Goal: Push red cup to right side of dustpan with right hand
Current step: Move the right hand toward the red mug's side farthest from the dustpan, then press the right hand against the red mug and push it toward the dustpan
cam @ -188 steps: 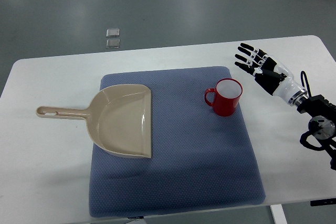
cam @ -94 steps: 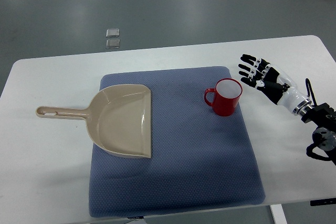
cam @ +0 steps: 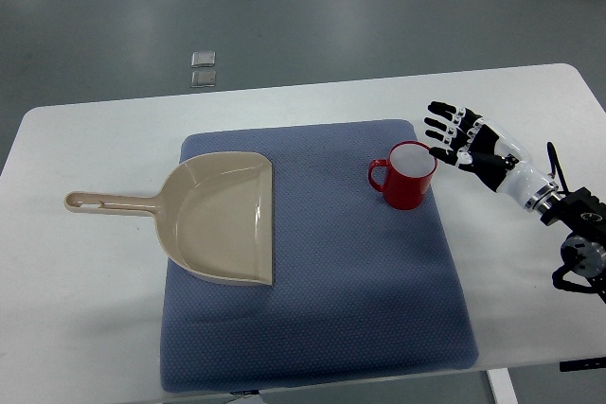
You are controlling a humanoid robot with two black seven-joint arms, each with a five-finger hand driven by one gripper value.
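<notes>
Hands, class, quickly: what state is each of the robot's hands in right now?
Left hand: not in view.
Right hand: open, fingers spread, holding nothing, just right of the red cup.

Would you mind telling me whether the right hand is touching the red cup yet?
Cannot tell. In the top view the right hand, fingers spread, reaches the red cup rim's right edge, with no plain gap or contact.

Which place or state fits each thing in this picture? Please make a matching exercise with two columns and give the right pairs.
Things:
1. red cup
2. dustpan
3. right hand
4. blue mat

Descriptions:
A. lies flat, covering the middle of the white table
B. fingers spread, holding nothing, just right of the cup
C. upright, handle pointing to the picture's left
D. beige, on the left part of the mat, handle reaching over the table

Pairs: 1-C, 2-D, 3-B, 4-A
</notes>
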